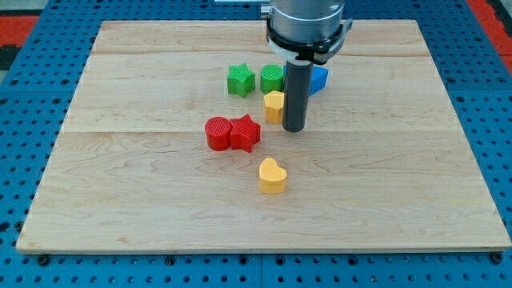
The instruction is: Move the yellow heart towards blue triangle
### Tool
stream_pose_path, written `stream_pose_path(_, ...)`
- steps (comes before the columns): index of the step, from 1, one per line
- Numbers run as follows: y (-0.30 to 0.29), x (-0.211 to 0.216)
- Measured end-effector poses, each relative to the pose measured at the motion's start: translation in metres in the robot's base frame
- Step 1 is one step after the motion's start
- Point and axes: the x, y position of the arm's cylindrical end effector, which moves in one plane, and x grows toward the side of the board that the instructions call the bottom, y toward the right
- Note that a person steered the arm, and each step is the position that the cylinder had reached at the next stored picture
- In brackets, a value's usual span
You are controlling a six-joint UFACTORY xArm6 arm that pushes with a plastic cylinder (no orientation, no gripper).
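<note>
The yellow heart (pixel 272 176) lies on the wooden board (pixel 120 160), below the view's centre. The blue triangle (pixel 318 78) sits near the view's top centre, partly hidden behind my rod. My tip (pixel 294 128) rests on the board just right of a yellow hexagon-like block (pixel 274 106), above and slightly right of the yellow heart, below the blue triangle.
A green star (pixel 240 81) and a green cylinder (pixel 271 78) sit left of the blue triangle. A red cylinder (pixel 218 133) and a red star (pixel 246 133) touch each other left of centre. A blue pegboard (pixel 32 96) surrounds the board.
</note>
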Motion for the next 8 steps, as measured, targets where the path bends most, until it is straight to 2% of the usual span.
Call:
stream_pose_path(1,-0.004,-0.017)
stream_pose_path(2,-0.053,-0.017)
stream_pose_path(3,-0.028,-0.013)
stream_pose_path(4,0.041,0.032)
stream_pose_path(5,0.049,0.113)
stream_pose_path(6,0.028,0.162)
stream_pose_path(7,-0.033,0.163)
stream_pose_path(8,-0.080,0.142)
